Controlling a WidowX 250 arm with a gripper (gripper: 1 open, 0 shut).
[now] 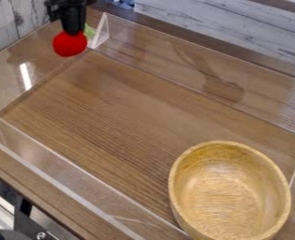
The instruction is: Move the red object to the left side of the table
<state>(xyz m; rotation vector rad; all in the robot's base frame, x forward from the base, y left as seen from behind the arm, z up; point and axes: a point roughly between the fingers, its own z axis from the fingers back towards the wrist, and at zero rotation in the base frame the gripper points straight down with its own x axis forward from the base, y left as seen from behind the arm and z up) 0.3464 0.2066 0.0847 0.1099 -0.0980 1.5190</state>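
Note:
The red object (pixel 68 44), a small round toy fruit with a bit of green at its right, hangs at the far left corner of the table (pixel 137 112). My gripper (pixel 71 28) comes straight down from the top edge and is shut on the red object's top. Only the black fingers (pixel 69 15) show; the arm above is cut off by the frame. Whether the fruit touches the tabletop I cannot tell.
A big light wooden bowl (pixel 229 193) stands at the near right corner. Low clear acrylic walls (pixel 43 155) edge the tabletop, one of them close to the left of the gripper. Pale planks (pixel 225 19) lie behind the far wall.

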